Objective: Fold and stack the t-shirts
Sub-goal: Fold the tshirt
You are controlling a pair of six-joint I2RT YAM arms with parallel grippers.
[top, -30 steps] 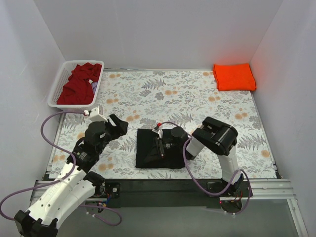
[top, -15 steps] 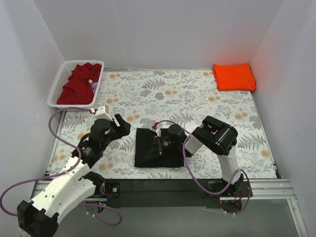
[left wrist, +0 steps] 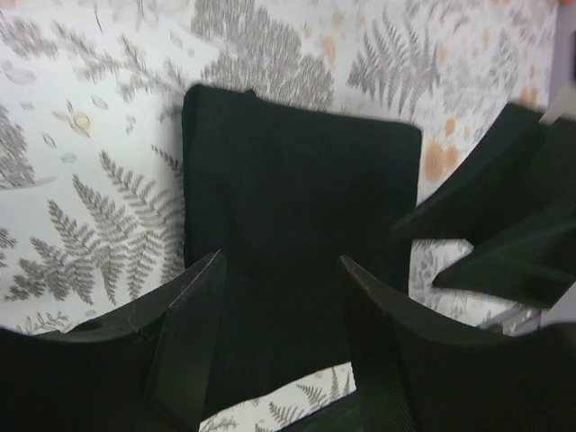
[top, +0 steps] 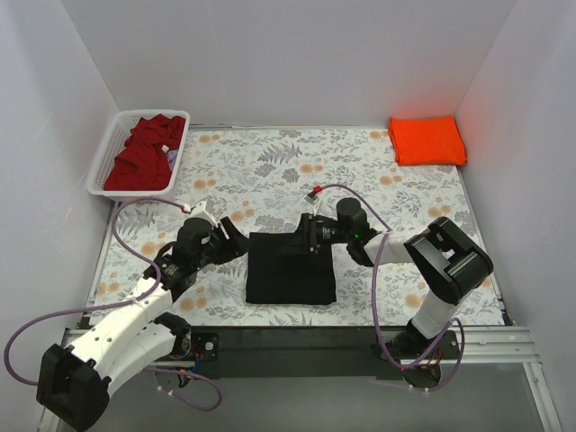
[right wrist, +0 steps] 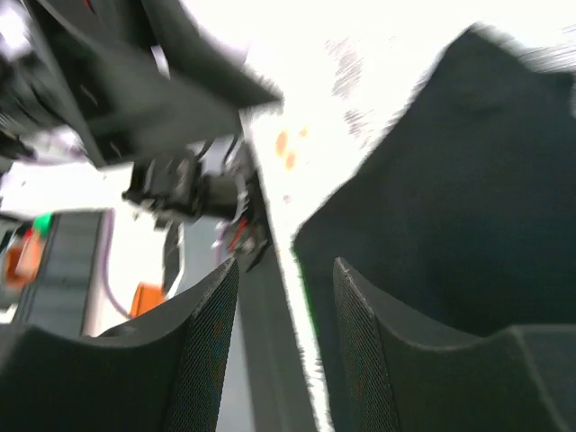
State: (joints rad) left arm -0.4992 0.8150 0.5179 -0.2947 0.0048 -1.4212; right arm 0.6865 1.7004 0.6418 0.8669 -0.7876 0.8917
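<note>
The black t-shirt (top: 291, 268) lies folded into a square at the front middle of the table; it also shows in the left wrist view (left wrist: 288, 207) and in the right wrist view (right wrist: 468, 207). My left gripper (top: 236, 243) is open and empty just left of its left edge (left wrist: 281, 288). My right gripper (top: 310, 234) is open and empty at the shirt's far edge (right wrist: 286, 297). The orange t-shirt (top: 427, 139) lies folded at the far right corner. The dark red t-shirt (top: 142, 153) is bunched in the basket.
The white slatted basket (top: 106, 151) stands at the far left corner. White walls close the left, back and right. The floral table cover (top: 297, 171) ends at a black front rail (top: 297, 337).
My right gripper has swung from over the black shirt's middle back to its far edge, the arm now stretched out to the right. My left gripper has moved right, close to the shirt's left edge.
</note>
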